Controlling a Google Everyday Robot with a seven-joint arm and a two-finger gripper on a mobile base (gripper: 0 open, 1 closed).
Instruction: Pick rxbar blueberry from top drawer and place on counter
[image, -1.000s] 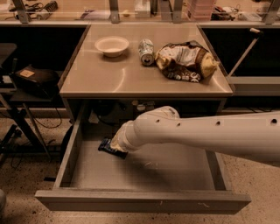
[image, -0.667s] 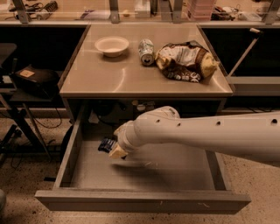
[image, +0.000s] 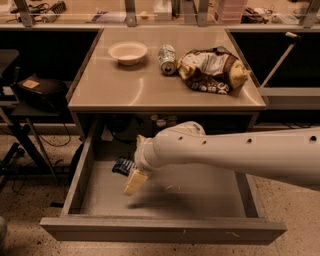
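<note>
The tan worktop (image: 150, 85) shines glossy and smooth, the top drawer (image: 165, 230) looks matt grey metal, and the pincer (image: 134, 182), low over its floor, looks smooth cream plastic.

The floor (image: 30, 215) is pale speckled stone, and black cables (image: 52, 142) trail over it at the left. A dark stand (image: 20, 125) there carries a black box (image: 37, 90) with a tan label. A long bench (image: 100, 17) runs along the back, with metal posts (image: 131, 11) and small clutter too blurred to name. At the right, a pale rod (image: 276, 62) slants above a grey shelf (image: 292, 95). The light is warm and dim. The gripper (image: 134, 182) hangs over the left part of the open drawer (image: 165, 231).
</note>
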